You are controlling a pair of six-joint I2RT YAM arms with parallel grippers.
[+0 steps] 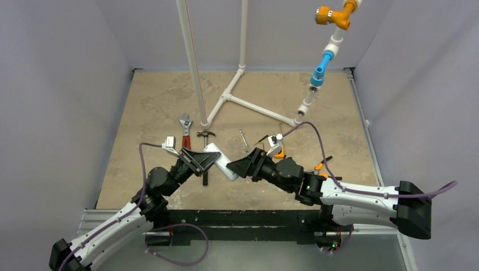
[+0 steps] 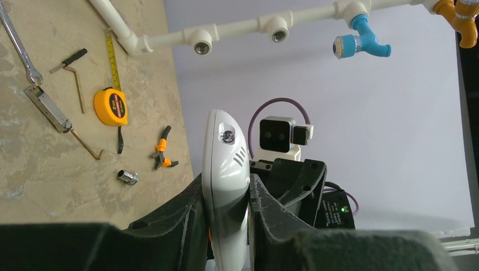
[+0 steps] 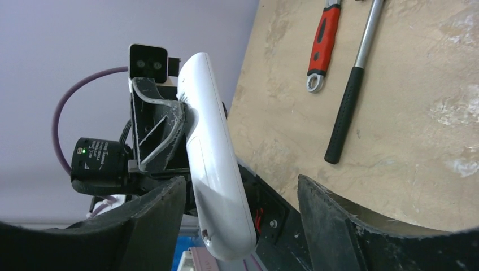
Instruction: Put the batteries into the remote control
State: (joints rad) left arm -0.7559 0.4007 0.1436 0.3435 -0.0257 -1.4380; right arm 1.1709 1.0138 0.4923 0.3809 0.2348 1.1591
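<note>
Left hand (image 2: 226, 195): clamped on remote control (image 2: 225, 164), held aloft near hammer (image 1: 206, 135). Right hand (image 3: 240, 189): apart, straddling its free end. Step: presenting handset. Next: likely exposing the recess. Batteries: none clearly visible.

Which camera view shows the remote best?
The right wrist view: the remote shows nearly full length, clamped in the left gripper. The left wrist view shows only its end and a narrow side; the top view shows much of its white body, but small.
</note>
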